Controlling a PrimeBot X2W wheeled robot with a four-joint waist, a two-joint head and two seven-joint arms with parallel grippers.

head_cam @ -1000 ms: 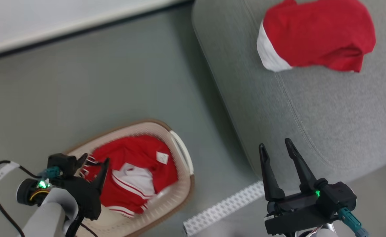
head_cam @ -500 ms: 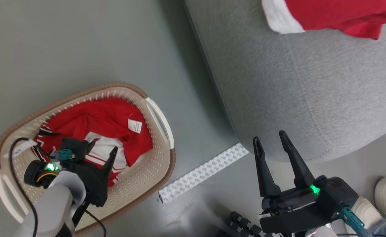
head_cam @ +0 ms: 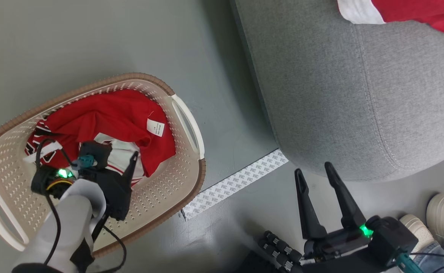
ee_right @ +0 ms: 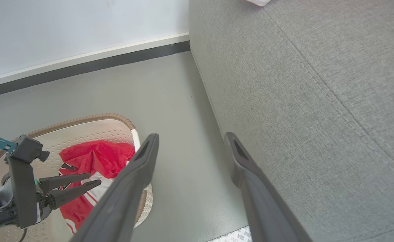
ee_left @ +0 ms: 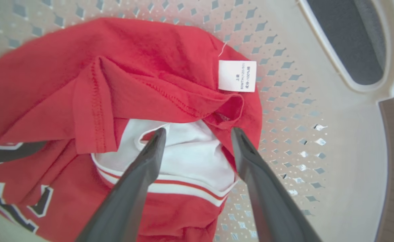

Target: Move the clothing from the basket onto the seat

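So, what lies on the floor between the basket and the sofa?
In the head view, a white printed tape strip runs over the grey floor, from near the basket toward the sofa corner. The rest is bare.

Cloth, plastic and weave
The clothing (ee_left: 133,84) is soft matt red cloth with stitched hems, its white tag (ee_left: 237,76) at 1 o'clock smooth and printed. The basket (head_cam: 169,182) is smooth cream plastic pierced with holes, its rim band (ee_left: 390,161) brown and ribbed. The seat (head_cam: 358,94) is coarse matt grey weave; the floor (head_cam: 93,38) smooth, faintly sheened.
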